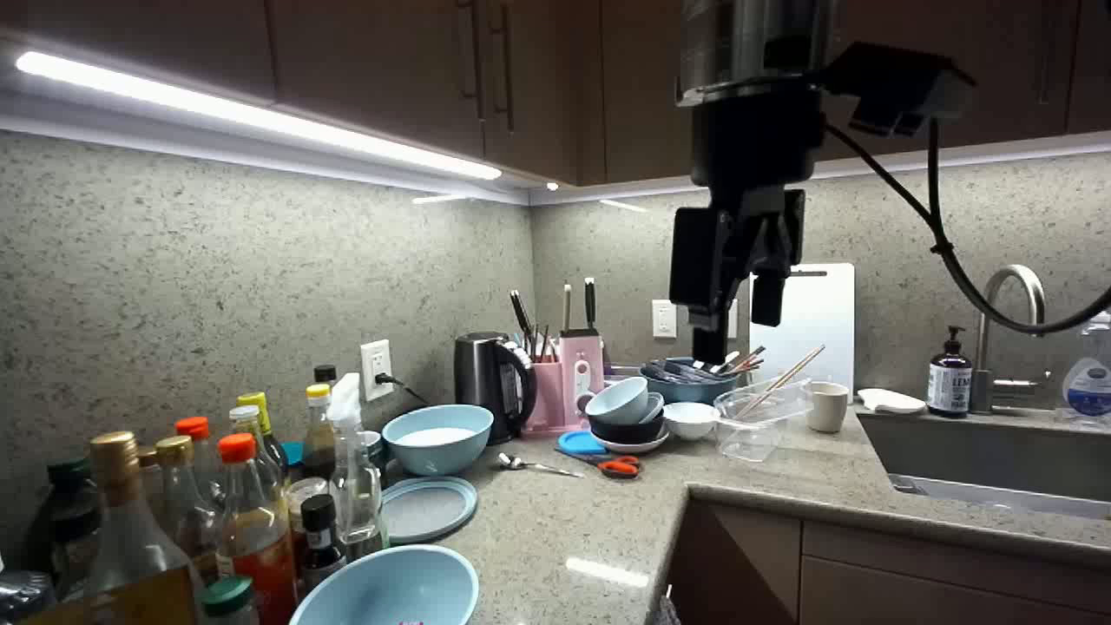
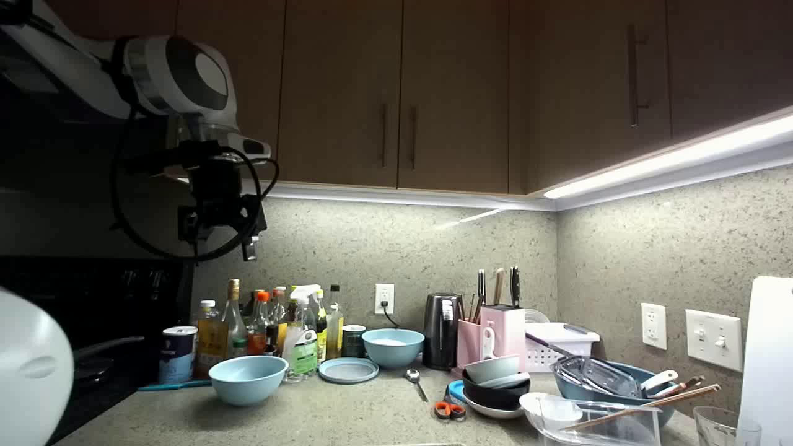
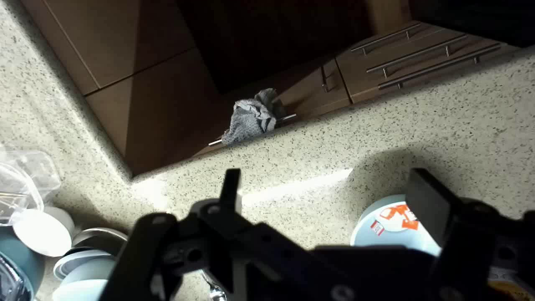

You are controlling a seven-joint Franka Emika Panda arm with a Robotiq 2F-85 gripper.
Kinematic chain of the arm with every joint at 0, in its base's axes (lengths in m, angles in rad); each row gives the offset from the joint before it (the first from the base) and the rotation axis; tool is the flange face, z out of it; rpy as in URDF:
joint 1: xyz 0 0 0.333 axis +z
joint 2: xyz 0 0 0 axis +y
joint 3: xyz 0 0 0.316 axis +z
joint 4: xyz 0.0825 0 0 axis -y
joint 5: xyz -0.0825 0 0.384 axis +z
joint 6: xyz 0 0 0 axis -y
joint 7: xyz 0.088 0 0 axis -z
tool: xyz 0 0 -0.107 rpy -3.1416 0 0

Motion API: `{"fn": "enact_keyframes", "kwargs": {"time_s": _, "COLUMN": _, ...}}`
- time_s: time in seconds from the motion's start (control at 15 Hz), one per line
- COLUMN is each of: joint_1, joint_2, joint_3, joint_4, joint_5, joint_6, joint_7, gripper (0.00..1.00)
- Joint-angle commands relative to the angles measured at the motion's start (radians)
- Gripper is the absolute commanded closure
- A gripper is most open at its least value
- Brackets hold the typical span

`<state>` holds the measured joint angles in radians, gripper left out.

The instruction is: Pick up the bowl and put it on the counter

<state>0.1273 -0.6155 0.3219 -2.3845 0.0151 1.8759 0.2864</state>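
In an exterior view, I start at the left edge of the surface (image 2: 322, 421), near a round tub (image 2: 178, 354). High above that end hangs my hand (image 2: 223, 248); the wrist view shows its fingers (image 3: 230, 190) spread wide, holding nothing. A black cable (image 1: 943, 250) loops beside it and could catch on something tall if I go low. Next, near the left edge, sits the blue bowl (image 2: 248, 379), which I think is the one I want. It already rests on the surface, so I can't tell if the job is done or not begun. If my fingers come down crooked, they may push one side and tip it. Orange bits (image 3: 410, 225) show inside; if they are loose, they could spill. Bottles (image 2: 257, 334) crowd in between the bowl and the back edge, so a wide finger could knock them over. Farther right, by the back edge, a second blue bowl (image 2: 393, 350) looks much the same, so I might grab the wrong one. Toward the back corner, a pile of bowls (image 2: 495, 394) with a tilted top could slide if bumped.
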Motion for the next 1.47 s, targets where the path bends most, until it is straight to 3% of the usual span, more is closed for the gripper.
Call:
{"fn": "enact_keyframes", "kwargs": {"time_s": 0.0, "joint_1": 0.015, "joint_2": 0.004, "joint_3": -0.012, "joint_4": 0.003, "joint_5": -0.009, "joint_6": -0.003, "joint_7": 0.008, "gripper": 0.00}}
{"fn": "enact_keyframes", "kwargs": {"time_s": 0.27, "joint_1": 0.013, "joint_2": 0.002, "joint_3": -0.018, "joint_4": -0.001, "joint_5": -0.009, "joint_6": 0.009, "joint_7": 0.001, "gripper": 0.00}}
{"fn": "enact_keyframes", "kwargs": {"time_s": 0.53, "joint_1": -0.018, "joint_2": -0.022, "joint_3": -0.136, "joint_4": -0.040, "joint_5": 0.029, "joint_6": 0.079, "joint_7": -0.042, "gripper": 0.00}}
{"fn": "enact_keyframes", "kwargs": {"time_s": 0.67, "joint_1": -0.056, "joint_2": -0.031, "joint_3": -0.208, "joint_4": -0.059, "joint_5": 0.032, "joint_6": 0.128, "joint_7": -0.033, "gripper": 0.00}}
{"fn": "enact_keyframes", "kwargs": {"time_s": 1.0, "joint_1": -0.229, "joint_2": -0.073, "joint_3": -0.344, "joint_4": -0.108, "joint_5": -0.015, "joint_6": 0.193, "joint_7": 0.013, "gripper": 0.00}}
{"fn": "enact_keyframes", "kwargs": {"time_s": 1.2, "joint_1": -0.307, "joint_2": -0.107, "joint_3": -0.384, "joint_4": -0.126, "joint_5": 0.012, "joint_6": 0.226, "joint_7": 0.045, "gripper": 0.00}}
{"fn": "enact_keyframes", "kwargs": {"time_s": 1.4, "joint_1": -0.302, "joint_2": -0.065, "joint_3": -0.385, "joint_4": -0.083, "joint_5": 0.004, "joint_6": 0.185, "joint_7": -0.010, "gripper": 0.00}}
